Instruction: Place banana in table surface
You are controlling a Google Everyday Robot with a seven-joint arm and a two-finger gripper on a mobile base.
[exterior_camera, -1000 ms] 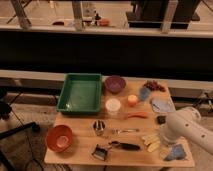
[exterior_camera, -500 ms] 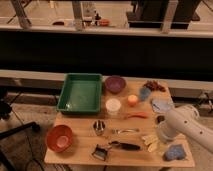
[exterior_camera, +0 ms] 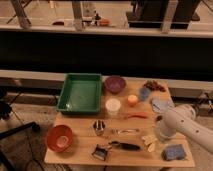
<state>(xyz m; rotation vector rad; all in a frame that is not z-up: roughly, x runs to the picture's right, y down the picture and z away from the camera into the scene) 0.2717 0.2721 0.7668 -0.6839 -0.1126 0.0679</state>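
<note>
While the white arm [exterior_camera: 187,125] reaches in from the lower right, things lie thus:

table surface [exterior_camera: 80,125]: light brown wood, carrying everything below.
green tray [exterior_camera: 82,76]: rear left of the tabletop, lying flat.
orange bowl [exterior_camera: 59,138]: front left corner, upright.
purple bowl [exterior_camera: 115,84]: just right of the tray's far end.
gripper [exterior_camera: 160,135]: low over the right front part of the tabletop, at the arm's end, just right of the banana; whether it grasps anything I cannot tell, as the arm's bulk covers it.
blue sponge [exterior_camera: 174,151]: front right corner, under the arm.
black-handled utensil [exterior_camera: 125,146]: flat near the front edge, left of the banana.
banana [exterior_camera: 149,142]: pale yellow bunch, seemingly resting on the wood between the utensil and the sponge.
orange carrot-like thing [exterior_camera: 136,115]: flat, behind the banana, near the arm's tip.
white cup [exterior_camera: 113,106]: mid-table, beside the tray's near corner.
</note>
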